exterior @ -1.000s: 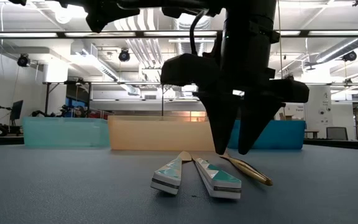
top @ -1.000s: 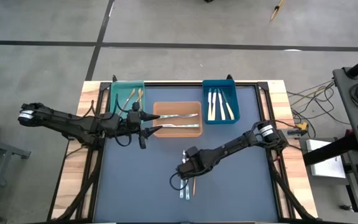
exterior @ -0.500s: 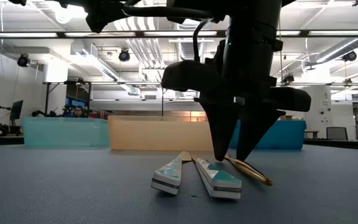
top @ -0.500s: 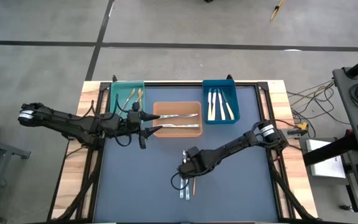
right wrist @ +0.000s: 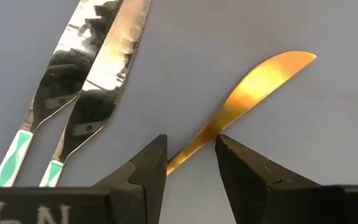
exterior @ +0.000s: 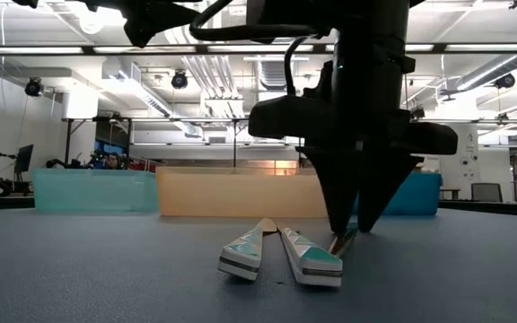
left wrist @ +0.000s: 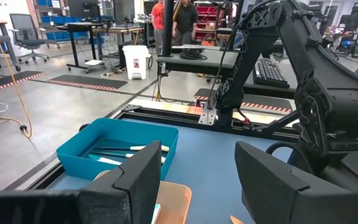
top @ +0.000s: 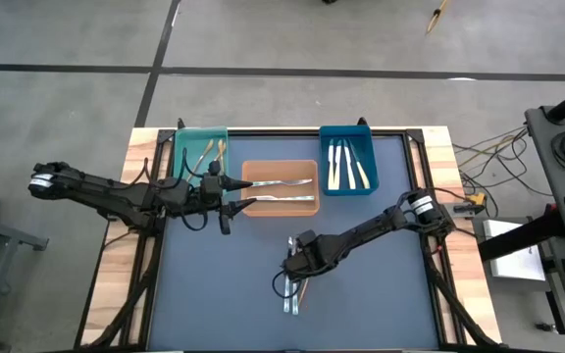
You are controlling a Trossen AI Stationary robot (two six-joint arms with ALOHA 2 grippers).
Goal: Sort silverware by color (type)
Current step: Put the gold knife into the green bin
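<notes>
From above, the right gripper point(top: 296, 277) sits low over the near middle of the dark blue table point(top: 381, 304), directly over three loose pieces of silverware; two silver knives point(top: 289, 300) lie side by side with their long axes running roughly toward and away from the table's near edge; the left gripper point(top: 231, 193) waits by the orange bin point(top: 280, 167), which holds two silver pieces lying crosswise, between the teal bin point(top: 200, 147) and the blue bin point(top: 348, 161); level across the table, the right gripper's fingers point(exterior: 342, 215) come down to the surface beside the knives' handles point(exterior: 281, 256), their tips on either side of the gold knife point(exterior: 341, 243); the left wrist view shows the left gripper's fingers point(left wrist: 135, 180) spread wide with nothing between them; the right wrist view shows the gold knife point(right wrist: 253, 87) lying flat and diagonal, blade pointing away from the gripper, its thin handle passing between the two fingers, which stand partly apart and straddle it closely; whether they actually press it cannot be told.
</notes>
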